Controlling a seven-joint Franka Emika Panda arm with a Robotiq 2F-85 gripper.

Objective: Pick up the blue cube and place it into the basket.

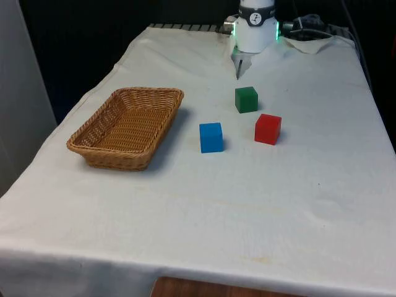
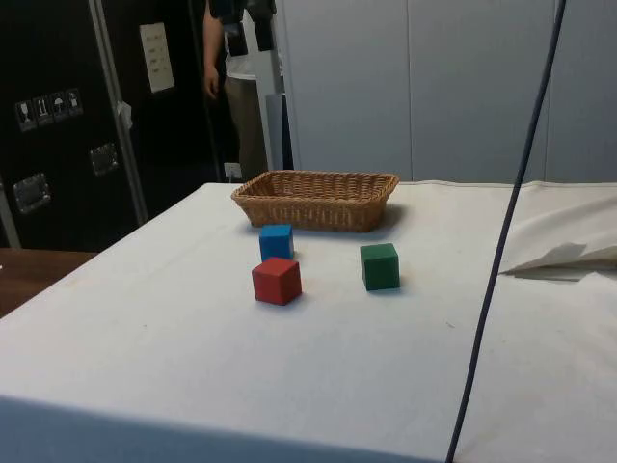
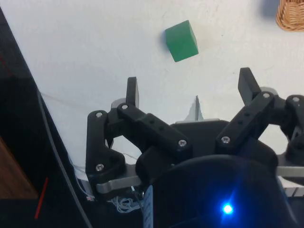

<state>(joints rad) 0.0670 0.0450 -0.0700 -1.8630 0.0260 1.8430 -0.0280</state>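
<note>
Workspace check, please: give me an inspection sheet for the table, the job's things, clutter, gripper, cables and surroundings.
Surface: white cloth, wrinkled at the far end.
Job's things: blue cube on the cloth, beside the basket, apart from it.
Clutter: green cube and red cube near the blue one.
Gripper: gripper open, holding nothing, above the cloth near the green cube.
Cables: dark cable crosses the side view.
Surroundings: dark cabinets; a person stands behind the table.

Woven wicker basket (image 1: 127, 127), matt blue cube (image 1: 211, 137), white cloth tbl (image 1: 247, 204).
</note>
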